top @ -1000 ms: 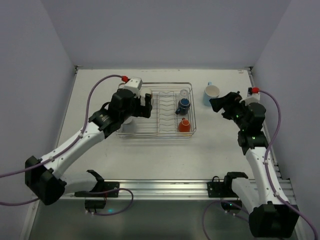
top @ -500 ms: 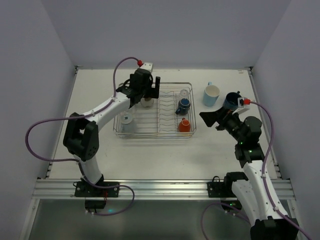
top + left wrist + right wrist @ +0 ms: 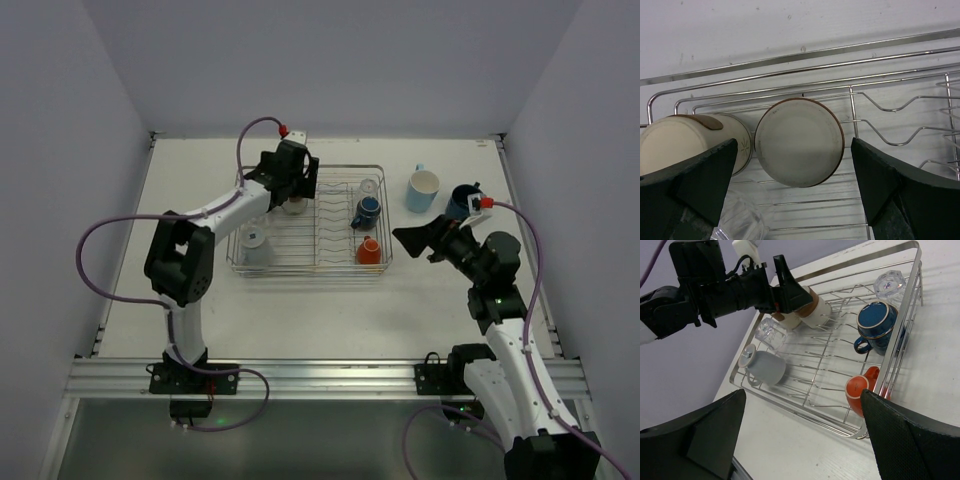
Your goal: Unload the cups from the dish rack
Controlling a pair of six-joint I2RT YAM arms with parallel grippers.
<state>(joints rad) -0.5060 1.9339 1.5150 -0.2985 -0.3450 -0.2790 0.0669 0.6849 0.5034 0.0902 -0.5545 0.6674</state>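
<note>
The silver wire dish rack [image 3: 335, 268] lies mid-table. It holds a small dark blue cup [image 3: 367, 210], a small orange cup [image 3: 369, 250], two clear glasses [image 3: 369, 186], a grey mug [image 3: 254, 241] and two cream, brown-rimmed cups [image 3: 293, 206]. My left gripper [image 3: 301, 184] is open above the rack's far-left corner. In the left wrist view its jaws stand either side of one cream cup's base [image 3: 799, 141], apart from it. My right gripper [image 3: 418, 240] is open and empty just right of the rack. A light blue mug [image 3: 422, 190] and a navy cup [image 3: 462, 201] stand on the table.
In the left wrist view a second cream cup [image 3: 687, 145] lies left of the first and a clear glass [image 3: 740, 222] lies below it. The right wrist view shows the rack [image 3: 805, 412], the orange cup [image 3: 862, 390] and the dark blue cup [image 3: 877, 325]. Walls close three sides.
My left arm has stretched out to the rack's far-left corner. My right gripper has moved left and nearer, away from the table's right side, where the navy cup now shows.
</note>
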